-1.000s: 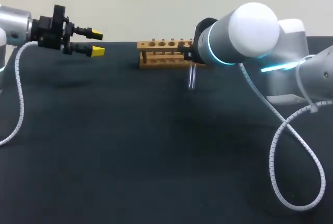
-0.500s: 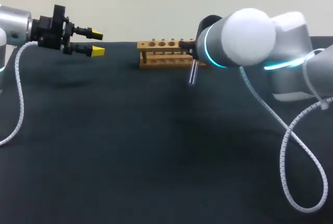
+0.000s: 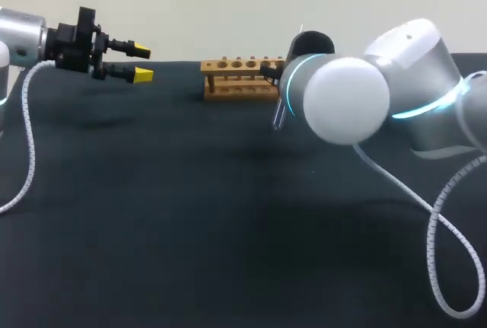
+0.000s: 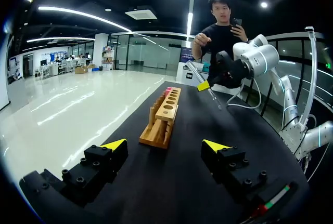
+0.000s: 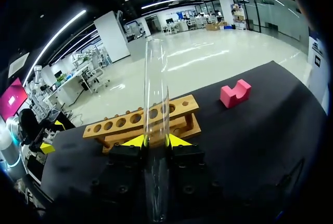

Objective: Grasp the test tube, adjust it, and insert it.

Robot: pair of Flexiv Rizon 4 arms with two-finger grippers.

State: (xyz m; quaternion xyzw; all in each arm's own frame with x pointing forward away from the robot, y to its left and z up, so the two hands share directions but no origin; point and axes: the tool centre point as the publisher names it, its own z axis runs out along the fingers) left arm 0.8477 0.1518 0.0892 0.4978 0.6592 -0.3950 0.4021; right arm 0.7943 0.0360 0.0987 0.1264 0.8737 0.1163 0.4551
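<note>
A clear glass test tube [image 5: 156, 130] stands between the yellow tips of my right gripper [image 5: 156, 141], which is shut on it. In the head view the tube [image 3: 280, 111] hangs slightly tilted just in front of the right end of the wooden rack [image 3: 240, 77], with the gripper mostly hidden behind my right arm's white elbow [image 3: 346, 100]. The rack [image 5: 143, 120] with its row of holes lies just ahead of the fingers. My left gripper [image 3: 142, 63] hovers open and empty at the far left, pointing along the rack [image 4: 162, 115] toward the held tube [image 4: 208, 86].
A pink block [image 5: 235, 93] lies on the black table beyond the rack's right end. My right arm's white cable [image 3: 449, 252] loops over the table's right side. The left arm's cable [image 3: 27, 145] hangs at the left edge.
My right arm's elbow has swung down and toward the camera, and the tube has tilted a little while staying in front of the rack's right end. The left arm has not moved.
</note>
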